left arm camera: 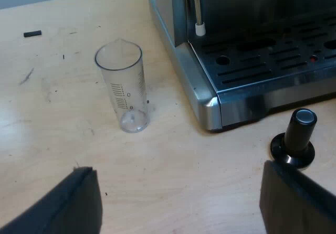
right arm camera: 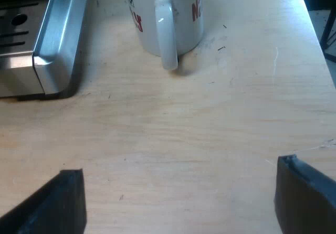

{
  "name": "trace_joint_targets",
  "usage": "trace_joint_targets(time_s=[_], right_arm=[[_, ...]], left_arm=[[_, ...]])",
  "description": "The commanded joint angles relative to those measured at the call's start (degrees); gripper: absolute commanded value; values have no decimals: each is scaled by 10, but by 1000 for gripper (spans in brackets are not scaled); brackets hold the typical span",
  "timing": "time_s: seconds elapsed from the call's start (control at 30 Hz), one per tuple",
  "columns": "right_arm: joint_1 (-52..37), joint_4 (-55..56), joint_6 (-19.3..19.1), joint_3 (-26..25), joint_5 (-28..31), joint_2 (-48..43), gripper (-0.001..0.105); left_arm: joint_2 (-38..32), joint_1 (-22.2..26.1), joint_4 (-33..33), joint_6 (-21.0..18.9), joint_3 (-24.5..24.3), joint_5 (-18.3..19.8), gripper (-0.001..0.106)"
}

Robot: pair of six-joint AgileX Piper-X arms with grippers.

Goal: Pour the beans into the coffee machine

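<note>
My left gripper (left arm camera: 181,194) hangs wide open, holding nothing, the measuring glass (left arm camera: 124,87) upright on the table (left arm camera: 47,139) ahead of it beside the espresso machine (left arm camera: 262,66), so I judge I'm at the approach: next, close squarely around the glass.

Measuring glass (left arm camera: 122,87) upright, empty, near corner of espresso machine (left arm camera: 210,95). Tamper (left arm camera: 296,139) just beside machine's front. Left gripper (left arm camera: 184,194) spread wide.

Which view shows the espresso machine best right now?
The left wrist view: the espresso machine presents its slotted drip tray, front corner and steam wand, beside the measuring glass and tamper. The right wrist view catches one corner of its base, near the mug.
</note>
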Motion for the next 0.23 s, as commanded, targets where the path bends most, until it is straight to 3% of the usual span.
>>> trace_joint_targets(time_s=[0.03,0.23], right_arm=[[0,-4,1,-3,-4,-26,79],[0,-4,1,-3,-4,-26,79]], left_arm=[[-26,-1,-7,0,-2,2,66],[-26,-1,-7,0,-2,3,66]])
